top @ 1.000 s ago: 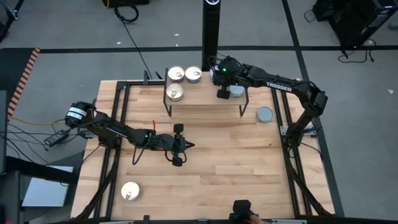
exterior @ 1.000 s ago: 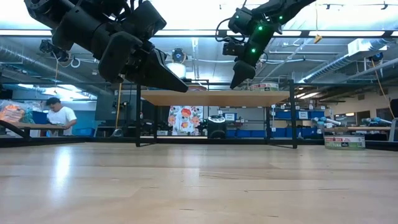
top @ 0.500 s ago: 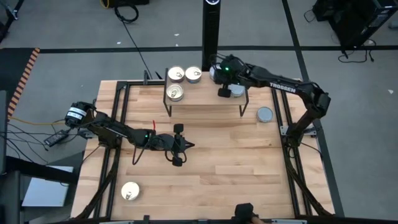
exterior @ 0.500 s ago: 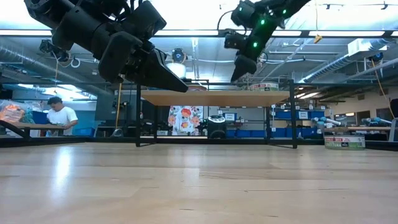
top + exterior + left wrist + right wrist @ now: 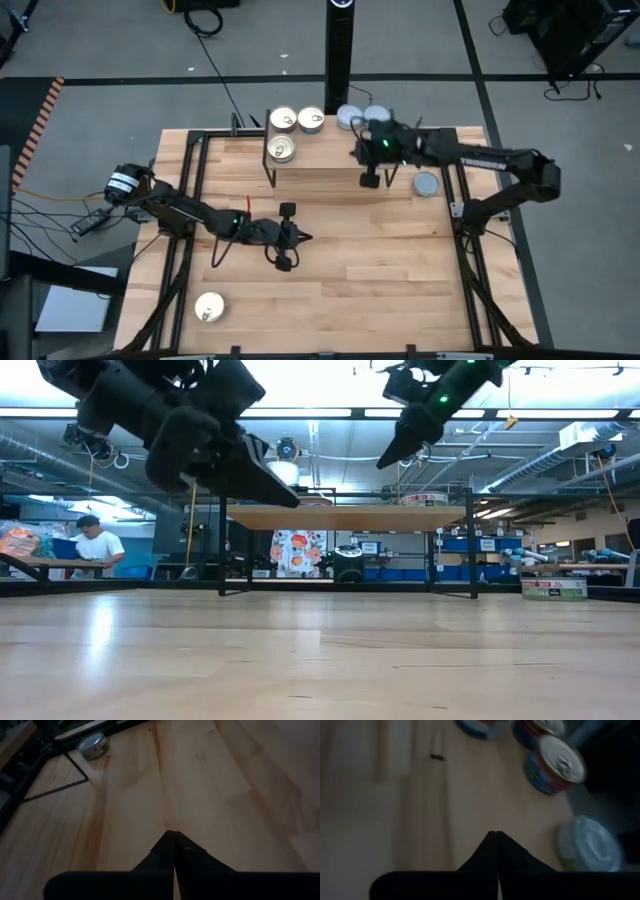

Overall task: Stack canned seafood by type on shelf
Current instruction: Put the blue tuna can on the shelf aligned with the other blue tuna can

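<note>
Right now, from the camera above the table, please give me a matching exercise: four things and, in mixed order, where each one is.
Things:
1. three gold-lid tins
2. single gold-lid tin
3. single blue-grey-lid tin
4. left gripper

Places:
A. on the tabletop, just right of the shelf
B. on the shelf's left end
C. on the tabletop, near its front-left corner
D. shut, over the middle of the tabletop

Pairs: 1-B, 2-C, 3-A, 4-D
</note>
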You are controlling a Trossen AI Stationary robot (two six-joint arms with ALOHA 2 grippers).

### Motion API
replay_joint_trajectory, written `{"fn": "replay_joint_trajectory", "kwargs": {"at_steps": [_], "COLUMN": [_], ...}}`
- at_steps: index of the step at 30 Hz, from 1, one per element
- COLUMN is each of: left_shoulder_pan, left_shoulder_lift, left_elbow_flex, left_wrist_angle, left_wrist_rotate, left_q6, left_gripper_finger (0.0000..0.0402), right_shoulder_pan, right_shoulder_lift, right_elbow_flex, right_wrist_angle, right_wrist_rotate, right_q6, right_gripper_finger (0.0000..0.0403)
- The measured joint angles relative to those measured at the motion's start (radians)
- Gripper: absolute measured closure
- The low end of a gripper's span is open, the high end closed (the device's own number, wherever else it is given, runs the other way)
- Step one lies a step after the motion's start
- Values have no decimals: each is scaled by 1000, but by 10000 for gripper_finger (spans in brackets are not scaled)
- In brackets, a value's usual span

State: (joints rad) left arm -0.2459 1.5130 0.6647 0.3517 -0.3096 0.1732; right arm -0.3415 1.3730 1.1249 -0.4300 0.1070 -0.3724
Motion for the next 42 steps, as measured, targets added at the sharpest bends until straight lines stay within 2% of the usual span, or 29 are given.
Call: {"fn": "replay_joint_trajectory", "kwargs": {"at_steps": [4, 10, 12, 15, 17, 21, 27, 33, 38, 42], "left_shoulder_pan": [-18, -46, -61, -85, -103, -161, -270, -386, -435, -464], "left_shoulder_lift": [-34, -62, -63, -63, -63, -64, -64, -64, -64, -61], "left_elbow_flex": [73, 239, 305, 393, 440, 490, 493, 493, 493, 493], "left_wrist_angle": [-142, -609, -770, -982, -1073, -1219, -1352, -1380, -1406, -1405], "left_wrist_rotate": [0, 5, 39, 146, 207, 266, 323, 322, 323, 337], "left_q6": [0, -86, -139, -217, -273, -422, -668, -811, -868, -838], "left_gripper_finger": [396, 396, 396, 396, 396, 396, 396, 396, 396, 396], "right_shoulder_pan": [94, 246, 295, 358, 395, 461, 528, 558, 563, 563], "right_shoulder_lift": [-98, -243, -274, -308, -318, -321, -311, -312, -312, -312], "right_elbow_flex": [-162, -337, -383, -437, -465, -486, -508, -527, -528, -528], "right_wrist_angle": [142, 289, 333, 396, 426, 437, 473, 515, 521, 523], "right_wrist_rotate": [19, 118, 128, 143, 170, 239, 296, 296, 296, 295], "right_q6": [51, 165, 191, 221, 237, 264, 276, 276, 276, 275], "right_gripper_finger": [402, 402, 402, 402, 402, 401, 401, 400, 400, 400]}}
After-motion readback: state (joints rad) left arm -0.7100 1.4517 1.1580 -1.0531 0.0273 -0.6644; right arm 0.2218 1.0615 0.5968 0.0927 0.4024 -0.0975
